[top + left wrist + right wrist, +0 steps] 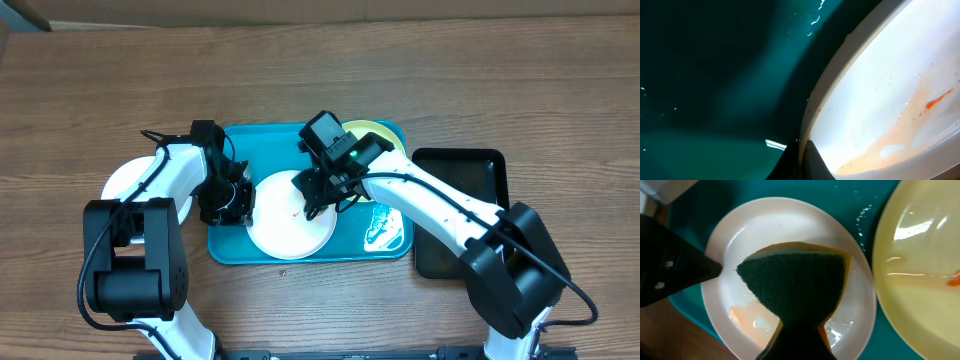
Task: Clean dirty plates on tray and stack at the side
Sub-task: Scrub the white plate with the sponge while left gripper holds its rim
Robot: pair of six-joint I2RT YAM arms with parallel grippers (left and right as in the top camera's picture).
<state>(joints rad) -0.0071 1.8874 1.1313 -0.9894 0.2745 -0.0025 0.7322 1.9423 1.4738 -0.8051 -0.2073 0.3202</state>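
The turquoise tray holds a white plate with orange sauce smears and a pale yellow-green plate at its far right corner. Another white plate lies on the table to the left, partly under my left arm. My left gripper is shut on the smeared plate's left rim. My right gripper is shut on a green-and-yellow sponge held over that plate. The yellow-green plate shows an orange smear.
A smaller black tray lies on the table right of the turquoise one. A shiny wet patch sits on the turquoise tray's right part. Wooden table top surrounds both trays.
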